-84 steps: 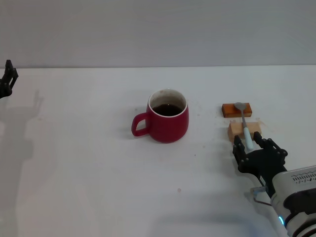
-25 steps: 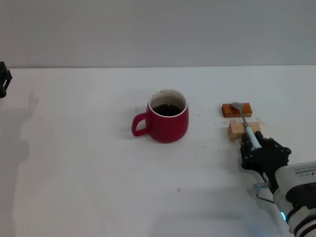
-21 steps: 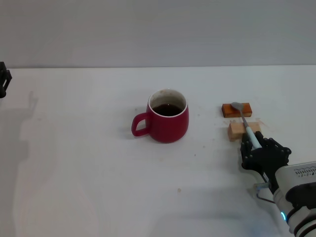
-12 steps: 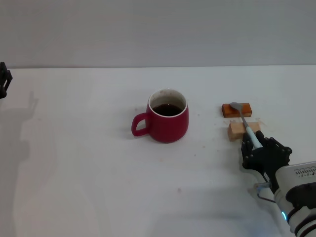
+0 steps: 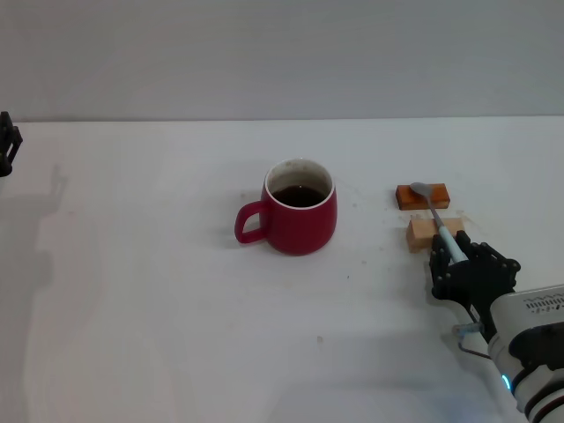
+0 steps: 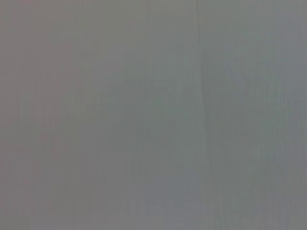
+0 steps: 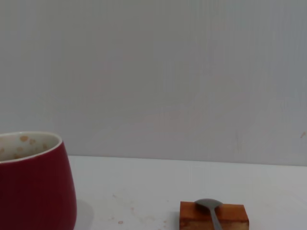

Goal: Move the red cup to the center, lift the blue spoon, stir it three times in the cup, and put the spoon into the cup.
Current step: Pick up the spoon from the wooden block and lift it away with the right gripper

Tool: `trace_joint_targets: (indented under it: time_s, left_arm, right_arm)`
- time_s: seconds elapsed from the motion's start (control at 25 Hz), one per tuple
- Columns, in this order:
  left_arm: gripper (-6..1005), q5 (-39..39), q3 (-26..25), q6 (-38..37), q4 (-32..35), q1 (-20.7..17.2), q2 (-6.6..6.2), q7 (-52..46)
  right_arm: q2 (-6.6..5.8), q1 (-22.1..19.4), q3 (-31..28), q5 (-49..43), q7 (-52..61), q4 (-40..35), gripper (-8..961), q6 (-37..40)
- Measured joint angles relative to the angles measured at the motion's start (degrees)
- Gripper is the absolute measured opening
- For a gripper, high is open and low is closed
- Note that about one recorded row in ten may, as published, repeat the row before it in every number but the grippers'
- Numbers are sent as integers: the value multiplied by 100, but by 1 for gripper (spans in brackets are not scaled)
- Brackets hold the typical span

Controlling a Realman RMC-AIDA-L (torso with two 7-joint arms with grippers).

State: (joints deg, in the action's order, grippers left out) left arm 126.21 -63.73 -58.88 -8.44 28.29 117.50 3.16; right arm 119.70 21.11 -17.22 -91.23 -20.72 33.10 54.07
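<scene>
The red cup (image 5: 300,218) stands upright near the middle of the table, handle toward the left, dark liquid inside. To its right the blue spoon (image 5: 436,216) lies slanted across two small blocks, its grey bowl over the orange-brown block (image 5: 406,196) and its pale handle over the tan block (image 5: 423,233). My right gripper (image 5: 455,258) is shut on the near end of the handle. In the right wrist view the cup (image 7: 33,184) is close by, and the spoon's bowl (image 7: 207,204) rests on the orange block (image 7: 230,215). My left gripper (image 5: 7,145) is parked at the far left edge.
The white table (image 5: 176,308) runs back to a grey wall. The left wrist view shows only a plain grey surface.
Since the oldest frame my right fingers have closed on the spoon handle and the left arm has drawn further left. Over the last second almost nothing moves.
</scene>
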Motion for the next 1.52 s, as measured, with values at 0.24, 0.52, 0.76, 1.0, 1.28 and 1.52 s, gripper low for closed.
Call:
trace_joint_targets:
  time_s: [0.24,0.52,0.76,1.0,1.28,1.52]
  left_arm:
    - [847,5,0,0,0,1,0,0]
    - [847,16,0,0,9,1,-3,0]
    - [847,17,0,0,18,-9,-6,-2]
    - [847,17,0,0,18,-30,-9,-14]
    - [847,19,0,-1,18,-39,-9,-23]
    - [847,26,0,-14,12,-52,-7,-33]
  right_arm:
    - [0,1,0,0,-5,0,278,-11]
    - [5,-2,41,0,-4,3,276,-26]
    - [8,-2,55,0,-5,3,192,-29]
    - [9,-39,61,0,-7,6,181,-5]
    - [9,-59,61,0,-12,21,170,17]
    - [4,-104,61,-18,-20,27,166,32]
